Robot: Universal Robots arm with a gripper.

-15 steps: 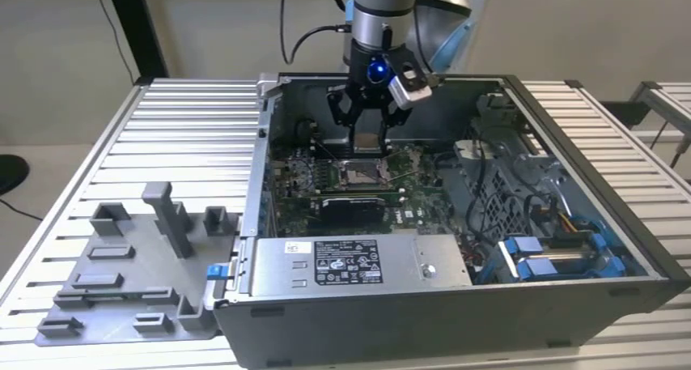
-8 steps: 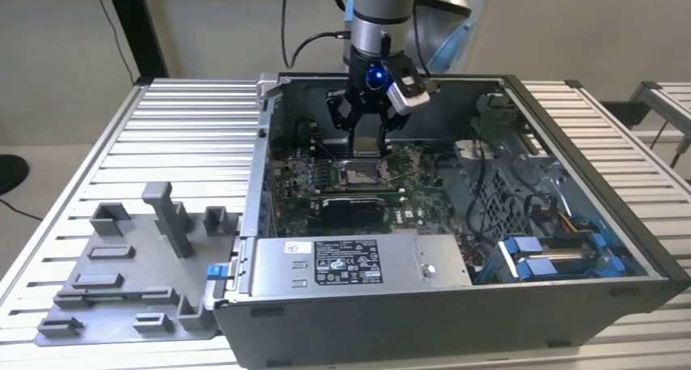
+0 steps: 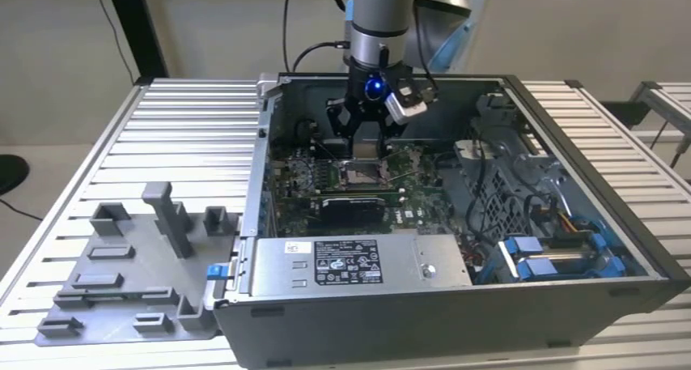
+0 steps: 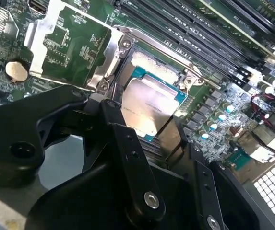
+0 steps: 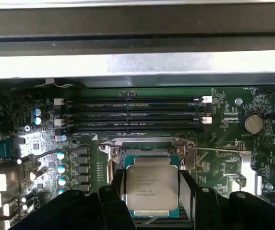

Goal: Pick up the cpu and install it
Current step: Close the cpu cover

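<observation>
One small flat square cpu (image 5: 151, 188) with a silvery metal top is clamped between the black fingers (image 5: 117, 184) of the gripper (image 3: 365, 146). It hangs over the dark metal-framed socket (image 5: 147, 146) on the green motherboard (image 5: 219, 136), beside black memory slots (image 5: 137, 115) inside the open grey computer case (image 3: 432, 321).

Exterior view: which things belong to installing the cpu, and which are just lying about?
Job: silvery square green-edged cpu; black gripper shut on it; dark metal-framed socket beneath.
Lying about: grey labelled box; grey plastic fixture tray; blue brackets.
</observation>
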